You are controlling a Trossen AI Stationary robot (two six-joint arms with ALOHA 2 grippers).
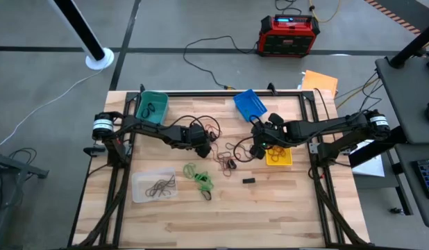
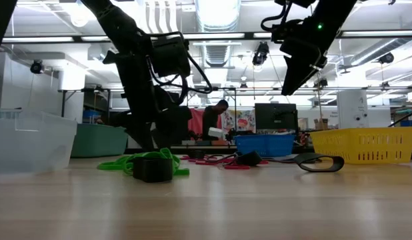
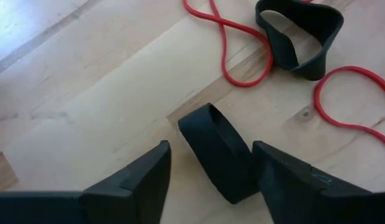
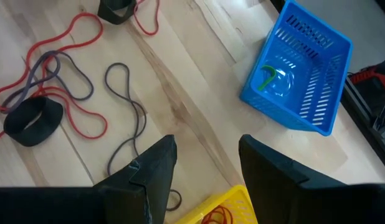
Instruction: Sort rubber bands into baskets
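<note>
Rubber bands lie scattered over the middle of my table [image 1: 284, 208]: thin red loops [image 4: 52, 74] tangled with grey-brown ones [image 4: 127, 115], a bright green clump [image 1: 199, 178] low of centre, and wide black bands. One wide black band [image 3: 220, 152] stands on edge directly between the fingers of my left claw [image 3: 211, 180], which sits near the frame's centre in the high view; the fingers are spread wide on either side of it and I cannot tell that they touch it. A second wide black band [image 3: 299, 34] lies just beyond, among red loops.

My right claw [image 4: 202, 171] hangs right of centre, fingers apart and holding nothing, above bare wood between the blue basket [image 4: 304, 68], which holds one green band [image 4: 267, 78], and the yellow basket [image 4: 220, 208], which holds orange-red ones. The teal basket [image 1: 153, 105] sits upper left with dark bands inside; the clear basket [image 1: 153, 186], lower left, holds brown ones.
</note>
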